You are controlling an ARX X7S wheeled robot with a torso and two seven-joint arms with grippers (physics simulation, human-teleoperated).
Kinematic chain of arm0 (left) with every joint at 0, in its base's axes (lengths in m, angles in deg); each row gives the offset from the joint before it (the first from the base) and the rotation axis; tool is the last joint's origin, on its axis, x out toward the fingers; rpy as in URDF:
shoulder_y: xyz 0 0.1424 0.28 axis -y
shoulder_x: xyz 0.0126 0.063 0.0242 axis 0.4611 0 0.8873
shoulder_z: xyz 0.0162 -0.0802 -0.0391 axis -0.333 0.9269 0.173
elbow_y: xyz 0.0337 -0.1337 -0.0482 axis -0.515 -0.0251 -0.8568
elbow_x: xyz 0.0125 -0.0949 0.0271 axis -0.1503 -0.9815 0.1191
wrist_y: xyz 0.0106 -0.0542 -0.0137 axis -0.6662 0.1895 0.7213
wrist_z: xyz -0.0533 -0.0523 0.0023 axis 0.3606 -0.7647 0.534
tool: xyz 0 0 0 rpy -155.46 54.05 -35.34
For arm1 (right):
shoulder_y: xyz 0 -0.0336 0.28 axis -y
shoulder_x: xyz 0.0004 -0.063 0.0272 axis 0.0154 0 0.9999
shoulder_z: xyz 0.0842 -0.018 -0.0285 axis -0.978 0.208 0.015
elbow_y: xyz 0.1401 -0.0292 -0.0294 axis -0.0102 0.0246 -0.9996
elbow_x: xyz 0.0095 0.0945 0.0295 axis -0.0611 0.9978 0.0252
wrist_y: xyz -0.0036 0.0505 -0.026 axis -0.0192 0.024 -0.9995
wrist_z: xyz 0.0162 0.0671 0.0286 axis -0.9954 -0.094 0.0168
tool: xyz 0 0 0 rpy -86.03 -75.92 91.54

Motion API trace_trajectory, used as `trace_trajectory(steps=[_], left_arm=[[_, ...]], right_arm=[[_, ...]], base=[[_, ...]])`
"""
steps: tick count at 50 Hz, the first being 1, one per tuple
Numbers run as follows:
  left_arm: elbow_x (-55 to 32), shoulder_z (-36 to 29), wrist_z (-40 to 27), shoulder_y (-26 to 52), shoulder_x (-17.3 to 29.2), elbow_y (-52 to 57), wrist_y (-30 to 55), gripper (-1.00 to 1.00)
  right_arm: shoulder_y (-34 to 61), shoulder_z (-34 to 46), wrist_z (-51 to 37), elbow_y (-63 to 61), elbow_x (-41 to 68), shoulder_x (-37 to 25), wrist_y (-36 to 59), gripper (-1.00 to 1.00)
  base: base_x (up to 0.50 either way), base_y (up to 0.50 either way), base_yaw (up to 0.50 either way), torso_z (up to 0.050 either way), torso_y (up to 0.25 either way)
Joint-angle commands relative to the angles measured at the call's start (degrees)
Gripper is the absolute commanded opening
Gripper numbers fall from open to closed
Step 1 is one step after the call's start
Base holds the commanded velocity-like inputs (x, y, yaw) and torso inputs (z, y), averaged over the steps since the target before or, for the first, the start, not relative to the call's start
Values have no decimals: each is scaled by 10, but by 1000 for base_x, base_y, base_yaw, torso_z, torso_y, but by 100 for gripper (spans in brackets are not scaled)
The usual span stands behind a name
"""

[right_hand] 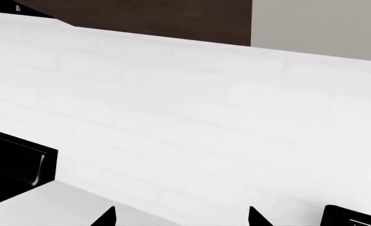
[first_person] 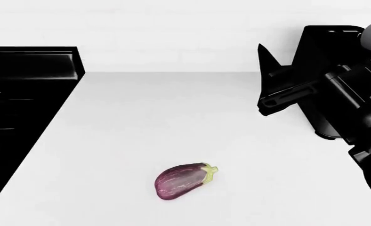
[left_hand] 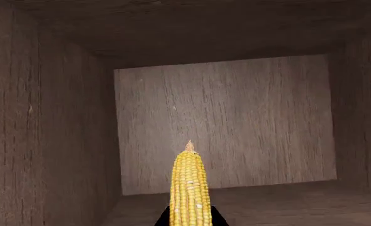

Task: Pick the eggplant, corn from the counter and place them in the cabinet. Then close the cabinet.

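While the corn [left_hand: 190, 188] stands in the lower middle of the left wrist view, clamped in the left claw [left_hand: 190, 220] whose dark tips show on both sides of the cob at the bottom edge, the step in hand seems to be the placing of the corn in the cabinet [left_hand: 223, 122]. The cob points with its thin end toward the back wall, and the wooden walls fill the whole frame, so the claw is probably already inside. I see nothing else in the cabinet; its floor at the lower right is bare. The next move, I think, calls for lowering the cob to this floor and then letting it go. The eggplant [first_person: 182, 181] lies on the white counter [first_person: 173, 108] in the lower middle of the head view, not yet picked. The right claw [right_hand: 181, 217] hangs at the right of the head view with its tips apart and nothing between them.
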Motion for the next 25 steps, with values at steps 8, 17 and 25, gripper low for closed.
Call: trace_trajectory(steps=[8, 17, 25], left_arm=[[49, 15, 14, 4, -8, -20, 27, 100], [-20, 25, -35, 4, -5, 59, 8, 100], [-63, 29, -79, 4, -2, 124, -27, 100]], right_arm=[[0, 5, -2, 2, 0, -3, -7, 100], [1, 10, -1, 5, -3, -3, -12, 100], [-6, 11, 1, 5, -7, -5, -19, 100]], base=[[0, 0, 0, 0, 0], [0, 0, 0, 0, 0], [0, 0, 0, 0, 0]])
